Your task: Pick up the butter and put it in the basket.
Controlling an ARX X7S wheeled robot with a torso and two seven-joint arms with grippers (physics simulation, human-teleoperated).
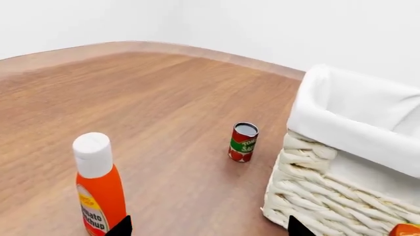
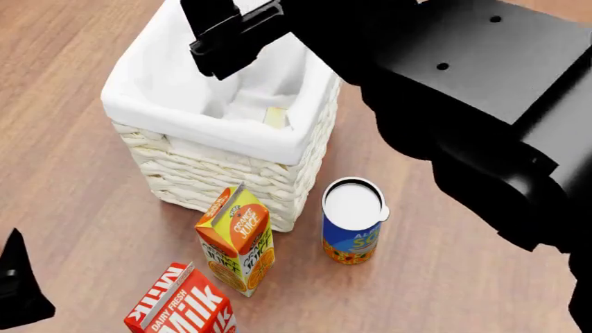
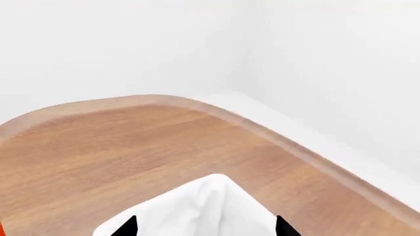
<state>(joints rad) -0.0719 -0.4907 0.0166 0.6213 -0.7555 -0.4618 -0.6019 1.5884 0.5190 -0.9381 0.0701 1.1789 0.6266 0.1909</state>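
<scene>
The right arm [image 2: 481, 90] fills the far right of the head view, reaching over the wicker basket [image 2: 231, 173]. The right gripper [image 2: 227, 38] hangs above the basket's open top. In the right wrist view its two dark fingertips stand wide apart with only the white cloth liner [image 3: 203, 206] below them, so it is released and carries nothing.

The butter's red box shows plainly in no view. Straight below the right gripper, a small pale-yellow patch [image 2: 273, 116] lies against the liner inside the basket. Whether that is the butter's end cannot be told.

On the near side of the basket from the right gripper stand a red-and-white Milk carton [image 2: 185, 305], an orange juice carton [image 2: 236, 239] just beside the basket wall, and a blue can with a white lid [image 2: 351, 222] near the basket's corner.

The left gripper [image 1: 210, 228] is low over the wooden tabletop [image 1: 164, 98], with its fingertips spread and nothing between them. Only its wrist view shows a ketchup bottle [image 1: 98, 187] close beside one fingertip and a tomato sauce can [image 1: 243, 141] farther ahead, standing a little apart from the basket. The basket rises beside the other fingertip.
</scene>
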